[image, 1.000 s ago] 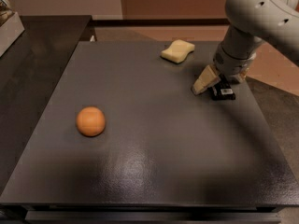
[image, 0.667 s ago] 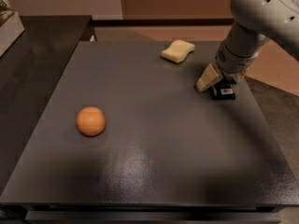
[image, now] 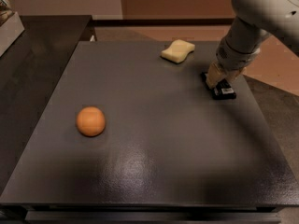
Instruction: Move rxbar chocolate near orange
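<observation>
The rxbar chocolate [image: 224, 91], a small black bar with a white patch at its near end, lies flat on the dark table [image: 154, 139] at the right side. My gripper [image: 218, 75] hangs from the pale arm and sits over the bar's middle, hiding that part. The orange [image: 90, 121], a round smooth fruit, rests on the left side of the table, far from the bar and the gripper.
A pale yellow sponge [image: 178, 51] lies at the back of the table, left of the gripper. A white box [image: 9, 24] stands on the dark counter at the far left. The table's right edge runs close to the right of the bar.
The gripper has stayed in place over the bar, and its fingers have closed in. The bar, orange and sponge have not moved.
</observation>
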Robot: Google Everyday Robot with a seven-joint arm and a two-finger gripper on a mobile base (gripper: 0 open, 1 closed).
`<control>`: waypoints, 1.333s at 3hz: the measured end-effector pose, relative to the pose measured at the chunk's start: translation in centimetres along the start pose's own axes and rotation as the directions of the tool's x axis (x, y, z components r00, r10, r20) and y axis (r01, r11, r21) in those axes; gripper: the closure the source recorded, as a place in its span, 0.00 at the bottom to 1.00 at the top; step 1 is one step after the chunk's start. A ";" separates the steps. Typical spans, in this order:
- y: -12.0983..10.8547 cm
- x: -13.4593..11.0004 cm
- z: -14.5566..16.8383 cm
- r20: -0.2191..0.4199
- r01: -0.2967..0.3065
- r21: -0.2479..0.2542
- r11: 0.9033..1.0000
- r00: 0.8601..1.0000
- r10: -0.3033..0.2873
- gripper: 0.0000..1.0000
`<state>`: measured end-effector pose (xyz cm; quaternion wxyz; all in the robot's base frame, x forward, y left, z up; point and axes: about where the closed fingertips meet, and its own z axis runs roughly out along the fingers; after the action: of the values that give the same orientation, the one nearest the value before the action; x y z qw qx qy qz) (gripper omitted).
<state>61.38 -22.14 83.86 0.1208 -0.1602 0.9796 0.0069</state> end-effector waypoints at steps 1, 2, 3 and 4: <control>0.0 0.0 0.0 0.000 0.000 0.000 1.000 1.000 0.000 1.00; 2.0 -1.0 -1.7 0.066 0.086 -0.040 0.995 0.994 -0.083 1.00; 5.2 -2.3 -3.9 0.145 0.208 -0.085 0.974 0.970 -0.194 1.00; 9.2 -3.4 -5.7 0.201 0.330 -0.113 0.937 0.931 -0.304 1.00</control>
<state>60.25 -12.68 90.01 0.1969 -0.3237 0.9226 0.0727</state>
